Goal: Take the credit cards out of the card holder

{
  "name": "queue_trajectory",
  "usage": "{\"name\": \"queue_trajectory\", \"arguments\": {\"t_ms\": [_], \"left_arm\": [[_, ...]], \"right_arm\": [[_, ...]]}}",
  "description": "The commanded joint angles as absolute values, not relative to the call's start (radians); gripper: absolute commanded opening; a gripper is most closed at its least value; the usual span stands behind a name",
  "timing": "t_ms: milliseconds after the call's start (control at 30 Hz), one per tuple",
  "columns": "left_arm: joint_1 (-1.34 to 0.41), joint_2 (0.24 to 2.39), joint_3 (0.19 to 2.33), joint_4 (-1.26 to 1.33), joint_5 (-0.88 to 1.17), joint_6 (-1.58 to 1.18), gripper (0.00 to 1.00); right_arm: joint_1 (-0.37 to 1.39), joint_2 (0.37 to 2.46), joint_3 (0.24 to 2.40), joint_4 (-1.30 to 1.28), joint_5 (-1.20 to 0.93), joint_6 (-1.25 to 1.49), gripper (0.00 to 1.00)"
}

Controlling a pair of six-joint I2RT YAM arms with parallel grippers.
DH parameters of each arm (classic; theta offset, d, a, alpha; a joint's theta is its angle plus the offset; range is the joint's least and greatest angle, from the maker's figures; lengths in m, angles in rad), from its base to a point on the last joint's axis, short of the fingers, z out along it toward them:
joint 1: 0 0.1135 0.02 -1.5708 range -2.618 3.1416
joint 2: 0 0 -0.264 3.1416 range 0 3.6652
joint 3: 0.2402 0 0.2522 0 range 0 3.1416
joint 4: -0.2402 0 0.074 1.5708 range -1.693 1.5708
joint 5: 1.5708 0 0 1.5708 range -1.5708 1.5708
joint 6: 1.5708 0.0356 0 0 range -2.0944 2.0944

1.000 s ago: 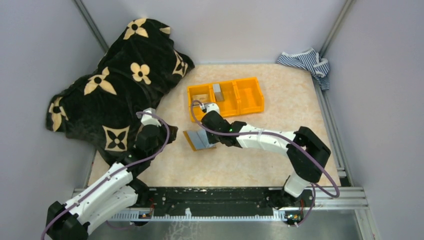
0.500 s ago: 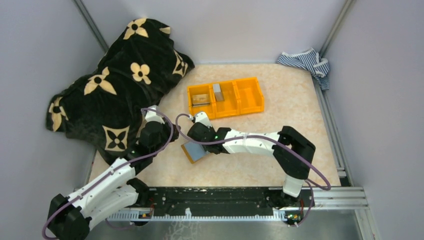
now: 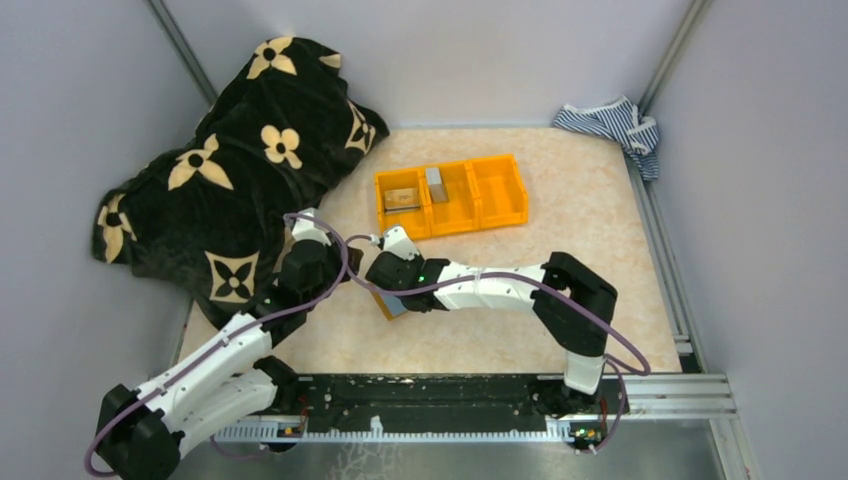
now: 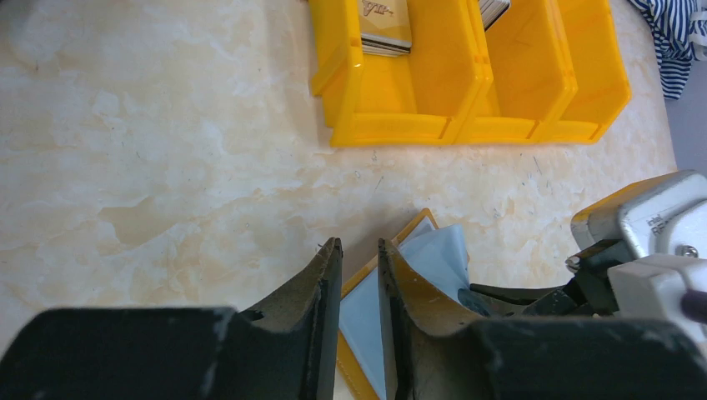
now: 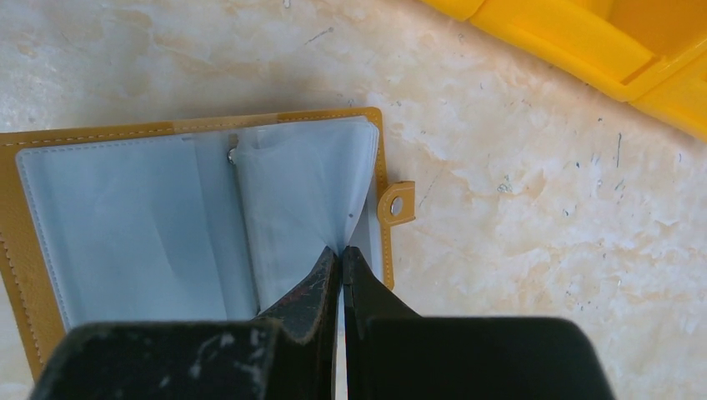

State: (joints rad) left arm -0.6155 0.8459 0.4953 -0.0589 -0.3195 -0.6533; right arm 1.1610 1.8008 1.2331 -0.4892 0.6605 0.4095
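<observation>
Operator: Changes over the last second, please?

Observer: The right arm (image 3: 490, 288) has swung away from the orange plastic three-compartment bin (image 3: 497, 190) toward the near left. The small flat orange-tan folding card holder (image 5: 167, 217), grey-blue inside, has slid with it across the marbled beige table (image 3: 580, 230). The left arm (image 3: 230, 345) has shifted only slightly at the edge of the black blanket (image 3: 230, 150) with tan flowers and now points at the holder.

Operator: Grippers?

Observer: The right gripper (image 5: 342, 250) is closed, its tips meeting on the free edge of a sleeve leaf (image 5: 300, 200) beside the snap tab (image 5: 395, 205). The leaf puckers toward them, so I judge it pinched. The left gripper (image 4: 358, 246) has its fingers only narrowly parted with nothing between them, and it hovers just beside the holder's orange edge.

Operator: What does that mean for the job?

Observer: The holder lies open on the table, near the bin but apart from it, between the two arms. I read it as being brought within the left arm's reach, so that one side can pin the cover while the other draws a card. No card is leaving it yet.

Operator: Counts?

Observer: One holder and one bin. Two stacks of cards sit in the bin: a tan stack (image 3: 404, 198) in the left compartment and a grey stack (image 3: 434, 184) in the middle one. One blanket, and one striped cloth (image 3: 610, 122) in the far right corner. Whether the sleeves hold cards, I cannot tell.
</observation>
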Motion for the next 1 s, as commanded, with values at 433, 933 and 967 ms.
{"name": "queue_trajectory", "arguments": {"t_ms": [433,933,967], "left_arm": [[-0.617,0.905,0.532,-0.002,-0.294,-0.641,0.28],[-0.717,1.075,0.568,0.326,-0.086,-0.672,0.26],[-0.729,1.102,0.572,0.356,-0.078,-0.683,0.26]], "right_arm": [[1.136,1.694,1.108,-0.247,0.427,0.421,0.5],[0.982,1.571,0.937,-0.128,0.283,0.409,0.45],[0.979,1.568,0.932,-0.126,0.282,0.417,0.33]]}}
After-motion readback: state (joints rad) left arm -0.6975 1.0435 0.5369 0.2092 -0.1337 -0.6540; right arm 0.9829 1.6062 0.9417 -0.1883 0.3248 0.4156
